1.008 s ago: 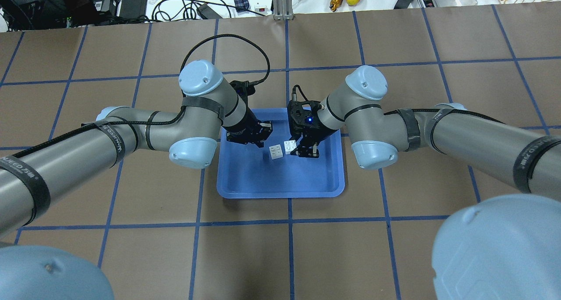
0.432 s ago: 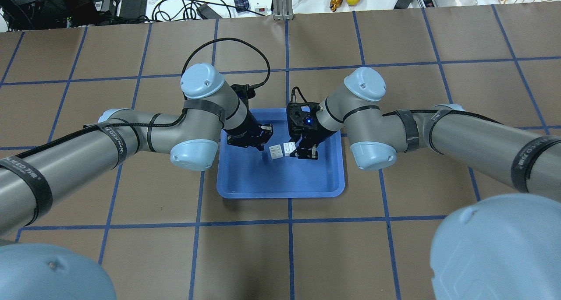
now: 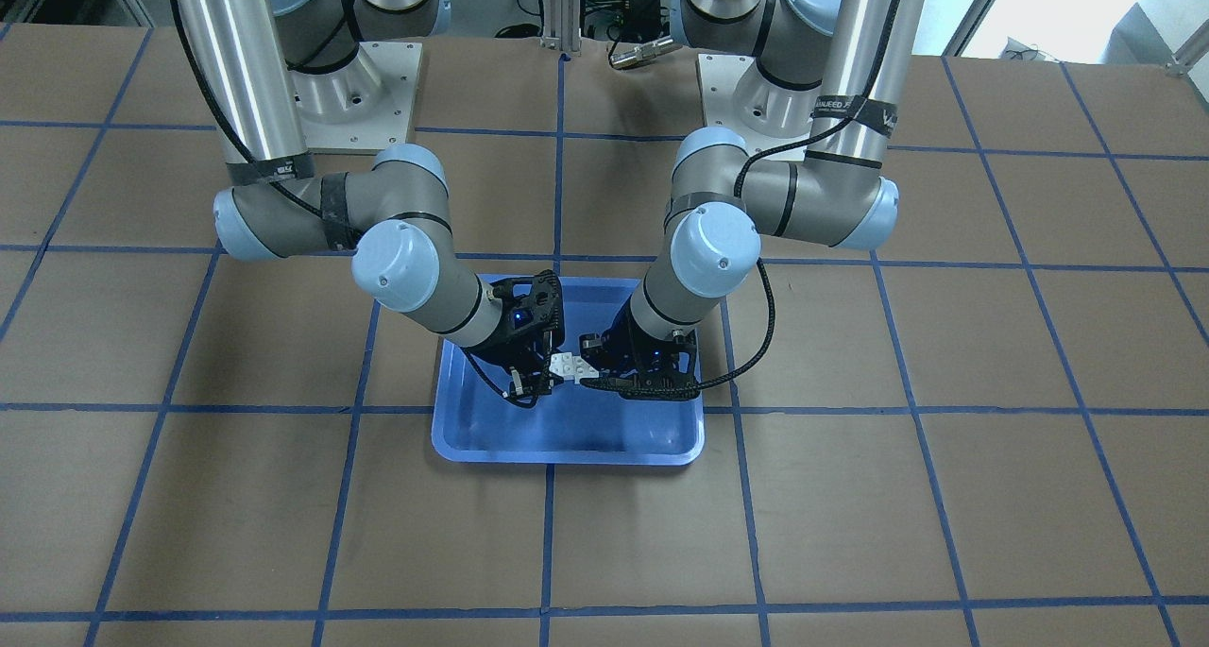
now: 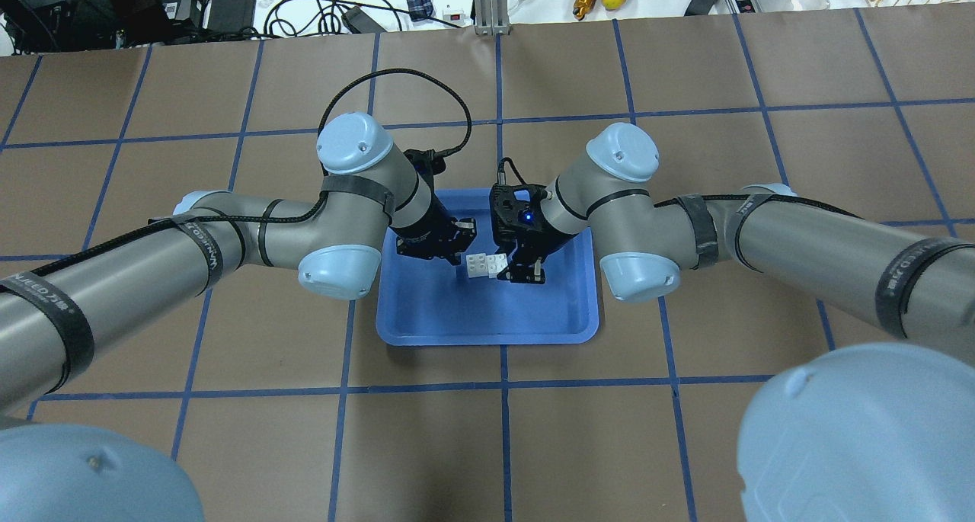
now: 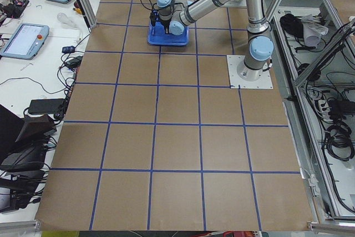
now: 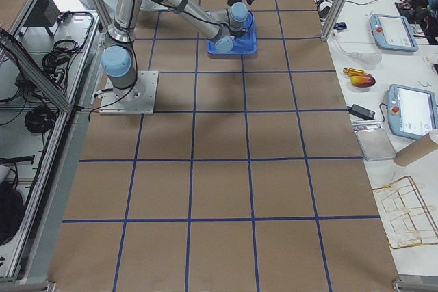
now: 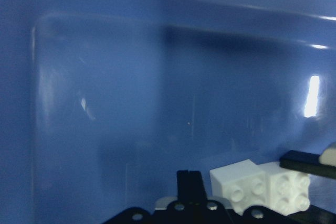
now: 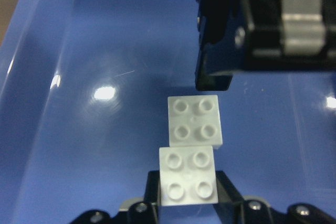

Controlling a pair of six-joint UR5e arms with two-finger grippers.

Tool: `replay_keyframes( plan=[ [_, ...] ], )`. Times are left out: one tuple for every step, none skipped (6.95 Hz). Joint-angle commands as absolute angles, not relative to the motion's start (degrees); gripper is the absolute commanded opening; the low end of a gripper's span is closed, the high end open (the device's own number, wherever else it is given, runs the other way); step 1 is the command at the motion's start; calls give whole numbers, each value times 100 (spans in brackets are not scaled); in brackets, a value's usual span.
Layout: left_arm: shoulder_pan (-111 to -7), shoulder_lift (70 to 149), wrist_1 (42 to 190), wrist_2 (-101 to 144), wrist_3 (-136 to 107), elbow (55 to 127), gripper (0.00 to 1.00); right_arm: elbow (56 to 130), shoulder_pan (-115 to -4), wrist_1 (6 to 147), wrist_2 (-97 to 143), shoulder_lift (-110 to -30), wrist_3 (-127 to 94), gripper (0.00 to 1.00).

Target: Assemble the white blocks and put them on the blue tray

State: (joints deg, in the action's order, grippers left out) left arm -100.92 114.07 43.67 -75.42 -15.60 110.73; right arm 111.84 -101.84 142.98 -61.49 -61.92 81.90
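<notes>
Two white blocks are side by side, touching, studs up, just above the blue tray (image 4: 487, 316). My left gripper (image 4: 466, 261) is shut against the left block (image 4: 478, 266). My right gripper (image 4: 519, 272) is shut on the right block (image 4: 497, 261). In the right wrist view my own block (image 8: 188, 180) sits between my fingers, with the other block (image 8: 193, 120) right beyond it under the left gripper's fingers (image 8: 212, 77). In the left wrist view both blocks (image 7: 239, 184) show at the lower right. The front view shows them (image 3: 567, 368) between the grippers.
The tray's raised rim (image 3: 567, 458) surrounds both grippers over the tray's far half. The tray lies on a brown table with blue tape lines (image 4: 503, 385). Cables, tools and teach pendants (image 6: 393, 32) lie beyond the far table edge.
My right gripper has moved left and slightly toward the robot with its block, closing the gap until it touches the left block. The left gripper has barely moved.
</notes>
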Motion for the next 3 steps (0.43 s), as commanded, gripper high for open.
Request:
replay_keyframes(
  plan=[
    [-10116, 11391, 4351, -7550, -1564, 11074, 0, 11188, -10204, 14291, -6161, -6187, 8174, 57],
    [-10108, 11391, 4342, -7550, -1556, 11066, 0, 11180, -10204, 14291, -6161, -6205, 8165, 79],
    [-10116, 11382, 4342, -7550, -1547, 11065, 0, 11180, -10204, 14282, -6161, -6222, 8165, 95]
  ],
)
